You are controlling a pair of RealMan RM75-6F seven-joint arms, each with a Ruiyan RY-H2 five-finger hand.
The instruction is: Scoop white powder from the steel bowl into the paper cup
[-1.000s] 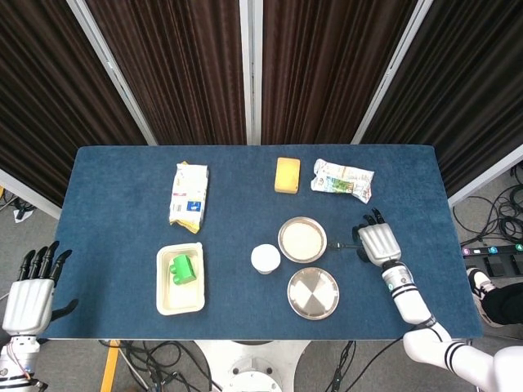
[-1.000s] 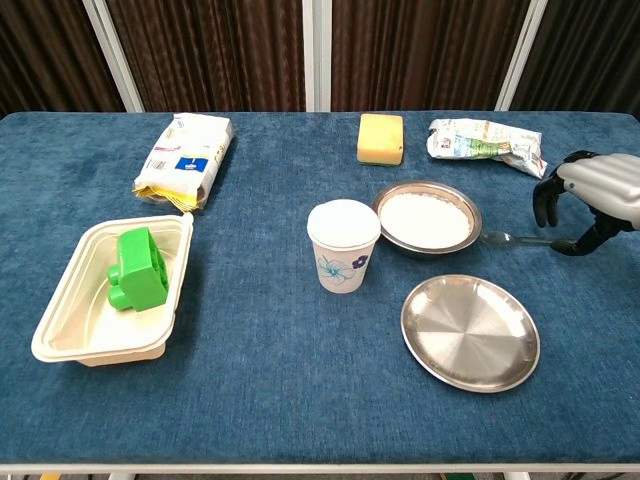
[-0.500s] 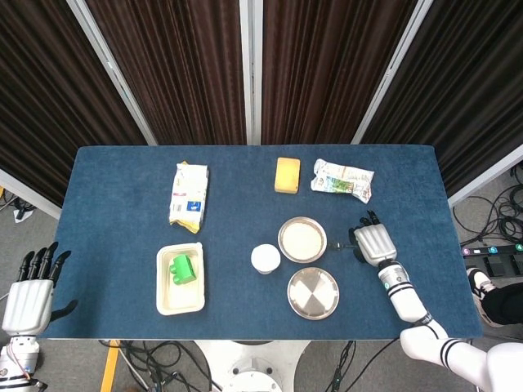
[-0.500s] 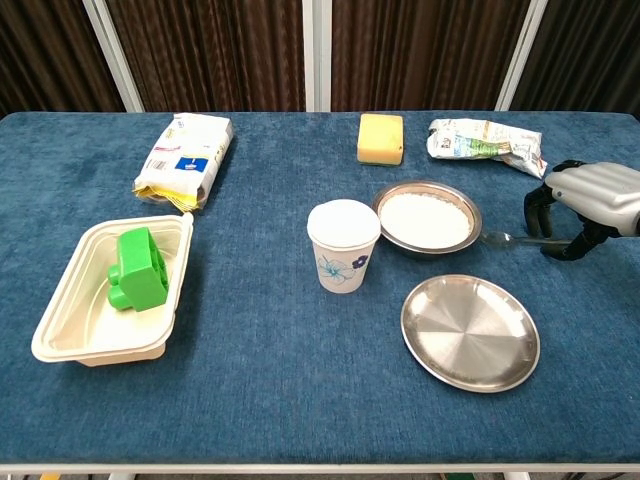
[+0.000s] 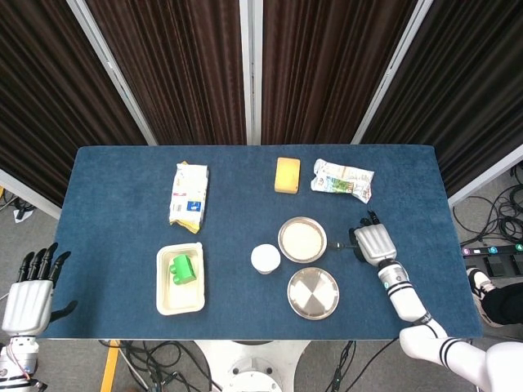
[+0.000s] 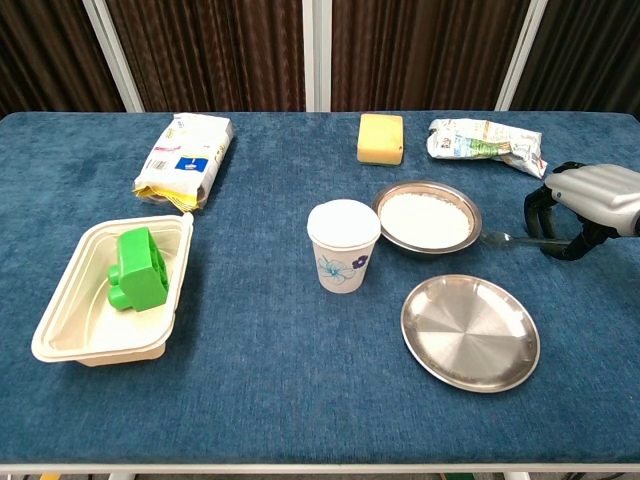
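White powder (image 6: 427, 219) filled the round steel bowl (image 6: 400, 197), which sat mid-bench just beside the white flowered paper cup (image 6: 343, 245). A slim metal spoon (image 6: 508, 239) lay on the blue cloth-covered bench (image 6: 260, 350) with its bowl end near the steel bowl's rim. The right hand (image 6: 578, 205) was over the handle, fingers curled down around it (whether they had actually clamped it I could not tell). Doing this step well probably meant pinching the handle well back and lifting it level before dipping. The left hand (image 5: 29, 290) hung released, off the bench.
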